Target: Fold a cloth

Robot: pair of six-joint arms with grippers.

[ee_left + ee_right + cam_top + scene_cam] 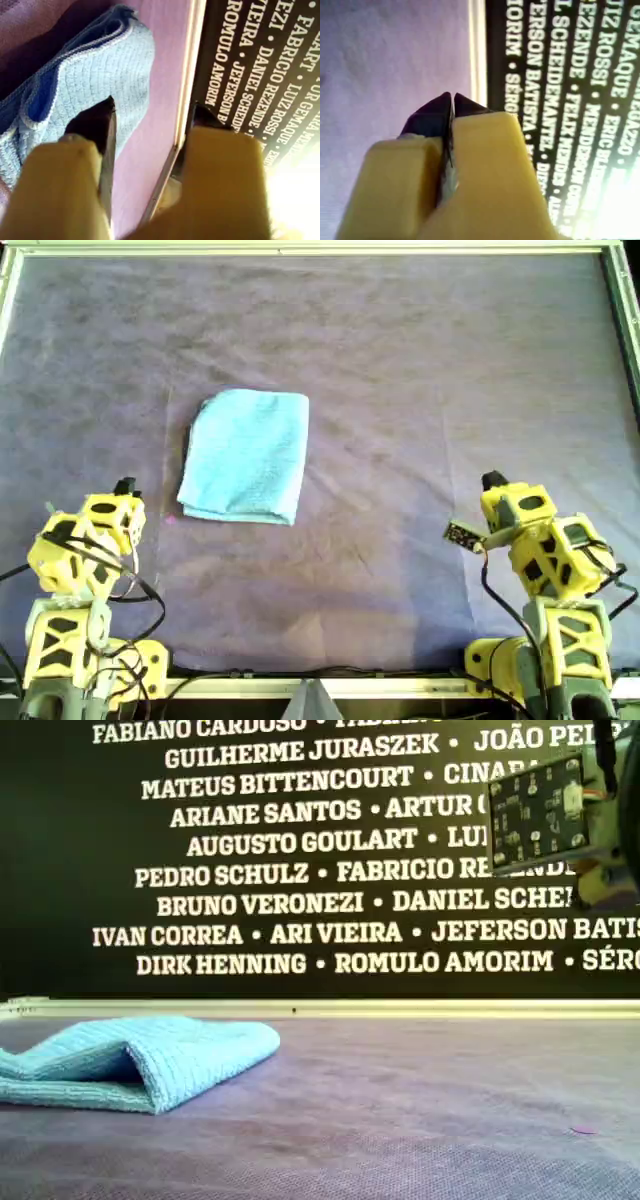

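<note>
The light blue cloth (247, 455) lies folded in layers on the purple table cover, left of centre in the overhead view. It also shows in the exterior view (130, 1060) and in the first wrist view (95, 70). My first gripper (125, 485) is raised near the table's front, apart from the cloth's near corner. In the first wrist view it (152, 112) is open and empty. My second gripper (492, 480) is at the overhead view's front right, far from the cloth. In the second wrist view it (451, 100) is shut on nothing.
The dark purple table covering (420, 370) spans the table inside a pale rim (400, 1008). A black banner with white names (300, 870) stands behind the far edge. A small circuit board (540, 815) on an arm shows at the exterior view's upper right.
</note>
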